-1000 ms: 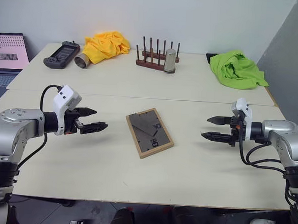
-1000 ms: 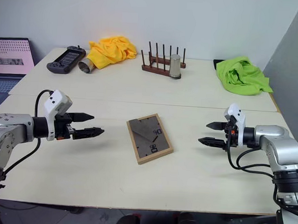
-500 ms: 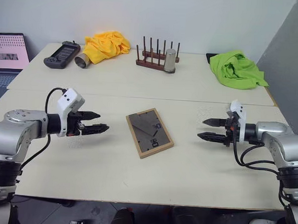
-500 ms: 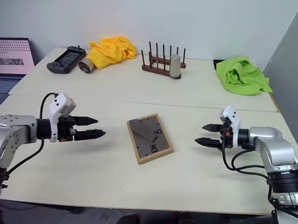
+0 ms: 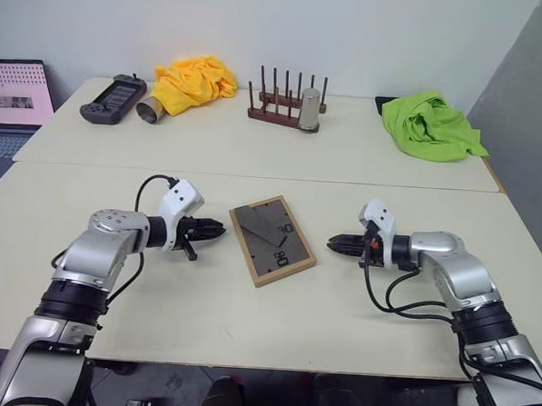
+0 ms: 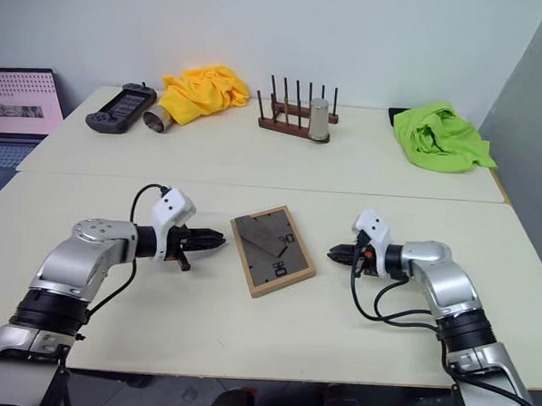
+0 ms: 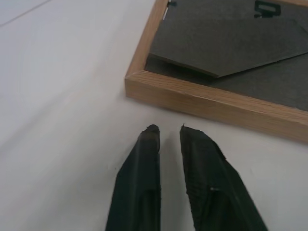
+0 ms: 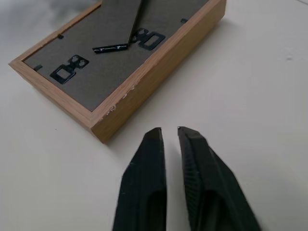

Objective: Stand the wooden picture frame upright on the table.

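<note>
The wooden picture frame lies flat, grey back up with the fold-out stand folded against it, near the middle of the front half of the table, just in front of the seam and well back from the front edge. The left gripper and right gripper flank it low over the tabletop, jaws pressed nearly together, pinching nothing, tips just short of the frame's sides.

Risks, as judged:
- Closed tips pushing from both sides may slide or spin the frame rather than lift it.
- Unequal contact could skew it.
- With the stand folded, the frame may topple once raised.
</note>
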Motion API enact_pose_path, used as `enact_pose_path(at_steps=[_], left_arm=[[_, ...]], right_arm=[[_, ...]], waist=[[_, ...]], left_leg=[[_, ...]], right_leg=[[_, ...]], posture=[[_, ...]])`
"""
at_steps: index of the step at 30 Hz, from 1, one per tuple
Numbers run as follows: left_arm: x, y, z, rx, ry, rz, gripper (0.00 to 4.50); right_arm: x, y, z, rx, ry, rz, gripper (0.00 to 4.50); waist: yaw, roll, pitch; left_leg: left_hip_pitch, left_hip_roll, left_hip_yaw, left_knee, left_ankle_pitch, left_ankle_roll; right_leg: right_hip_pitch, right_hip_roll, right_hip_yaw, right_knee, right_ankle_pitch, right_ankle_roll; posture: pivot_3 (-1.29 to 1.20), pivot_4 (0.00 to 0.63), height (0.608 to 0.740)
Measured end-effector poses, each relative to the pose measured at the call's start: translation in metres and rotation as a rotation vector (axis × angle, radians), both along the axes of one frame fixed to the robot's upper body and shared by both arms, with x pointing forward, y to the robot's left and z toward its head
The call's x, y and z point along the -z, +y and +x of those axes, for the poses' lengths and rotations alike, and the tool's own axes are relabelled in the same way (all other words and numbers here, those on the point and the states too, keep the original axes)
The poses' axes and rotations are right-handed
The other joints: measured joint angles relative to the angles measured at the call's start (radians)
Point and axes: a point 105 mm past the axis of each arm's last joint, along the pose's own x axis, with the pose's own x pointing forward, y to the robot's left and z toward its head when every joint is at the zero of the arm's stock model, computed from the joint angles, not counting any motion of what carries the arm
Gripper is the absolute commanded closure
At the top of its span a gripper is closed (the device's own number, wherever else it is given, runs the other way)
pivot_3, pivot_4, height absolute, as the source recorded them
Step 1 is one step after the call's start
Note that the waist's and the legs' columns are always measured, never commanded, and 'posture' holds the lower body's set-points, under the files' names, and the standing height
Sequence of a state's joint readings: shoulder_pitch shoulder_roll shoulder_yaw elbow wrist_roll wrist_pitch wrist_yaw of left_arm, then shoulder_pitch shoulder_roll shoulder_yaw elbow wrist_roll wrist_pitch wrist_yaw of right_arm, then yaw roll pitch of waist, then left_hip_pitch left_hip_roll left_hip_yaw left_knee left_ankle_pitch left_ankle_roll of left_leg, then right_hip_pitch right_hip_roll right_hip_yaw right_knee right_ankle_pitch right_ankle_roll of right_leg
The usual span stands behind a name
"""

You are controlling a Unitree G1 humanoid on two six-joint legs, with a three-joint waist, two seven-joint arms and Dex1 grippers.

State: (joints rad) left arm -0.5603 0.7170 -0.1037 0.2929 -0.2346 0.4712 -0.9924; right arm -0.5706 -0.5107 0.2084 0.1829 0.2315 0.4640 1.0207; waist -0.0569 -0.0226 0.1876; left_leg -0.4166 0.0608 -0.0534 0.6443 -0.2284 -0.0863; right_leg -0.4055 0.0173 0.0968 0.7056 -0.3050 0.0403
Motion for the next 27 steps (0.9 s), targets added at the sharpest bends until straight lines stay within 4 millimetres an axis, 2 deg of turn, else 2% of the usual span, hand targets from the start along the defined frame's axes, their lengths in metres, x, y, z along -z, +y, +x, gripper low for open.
enact_pose_path(at_steps=[4, 7, 16, 19, 22, 24, 27], left_arm=[[0.004, -0.006, 0.009, 0.009, -0.005, 0.003, 4.49], [0.006, -0.012, 0.013, 0.022, -0.008, 0.0, 4.49], [0.006, -0.034, 0.02, 0.081, -0.015, -0.014, 4.49], [0.006, -0.034, 0.019, 0.088, -0.016, -0.01, 4.49], [0.007, -0.031, 0.017, 0.093, 0.004, 0.005, 4.49], [0.006, -0.021, 0.011, 0.093, 0.036, 0.027, 4.49], [0.001, 0.001, -0.002, 0.07, 0.117, -0.007, 3.99]], right_arm=[[0.01, 0.016, -0.005, -0.038, 0.012, -0.005, 4.5], [0.012, 0.021, -0.013, -0.075, 0.016, -0.009, 4.5], [0.004, 0.044, -0.04, -0.205, 0.036, 0.031, 4.5], [0.005, 0.043, -0.04, -0.201, 0.044, 0.026, 4.5], [0.008, 0.038, -0.037, -0.18, 0.032, -0.002, 4.5], [0.014, 0.029, -0.028, -0.124, 0.026, -0.034, 4.5], [0.018, 0.015, -0.014, -0.028, 0.005, -0.061, 4.5]], waist=[[0.0, 0.0, 0.0], [0.001, 0.0, 0.0], [0.0, 0.0, 0.0], [0.0, 0.0, 0.0], [-0.001, 0.0, 0.0], [-0.005, 0.0, 0.0], [-0.008, 0.0, 0.0]], left_leg=[[0.0, 0.0, 0.0, 0.0, 0.0, 0.0], [0.0, 0.0, 0.0, 0.0, 0.0, 0.0], [0.0, 0.0, -0.001, 0.001, 0.0, 0.0], [0.0, 0.0, -0.001, 0.001, 0.0, 0.0], [0.0, 0.0, -0.001, 0.001, 0.0, 0.0], [0.001, 0.0, -0.001, 0.0, 0.0, 0.0], [0.001, 0.0, -0.001, 0.001, 0.0, 0.0]], right_leg=[[0.0, 0.0, 0.0, 0.001, 0.0, 0.0], [0.0, 0.0, 0.0, 0.001, 0.0, 0.0], [0.0, 0.0, 0.0, 0.002, 0.0, 0.0], [0.0, 0.0, 0.0, 0.002, 0.0, 0.0], [0.0, 0.0, 0.0, 0.002, 0.0, 0.0], [0.0, 0.0, 0.0, 0.002, 0.0, 0.0], [0.0, 0.0, 0.0, 0.004, -0.001, -0.001]], posture=[[0.0, 0.15, 0.74], [0.0, 0.15, 0.74], [0.0, 0.15, 0.74], [0.0, 0.15, 0.74], [0.0, 0.15, 0.74], [0.0, 0.15, 0.74], [0.0, 0.15, 0.74]])
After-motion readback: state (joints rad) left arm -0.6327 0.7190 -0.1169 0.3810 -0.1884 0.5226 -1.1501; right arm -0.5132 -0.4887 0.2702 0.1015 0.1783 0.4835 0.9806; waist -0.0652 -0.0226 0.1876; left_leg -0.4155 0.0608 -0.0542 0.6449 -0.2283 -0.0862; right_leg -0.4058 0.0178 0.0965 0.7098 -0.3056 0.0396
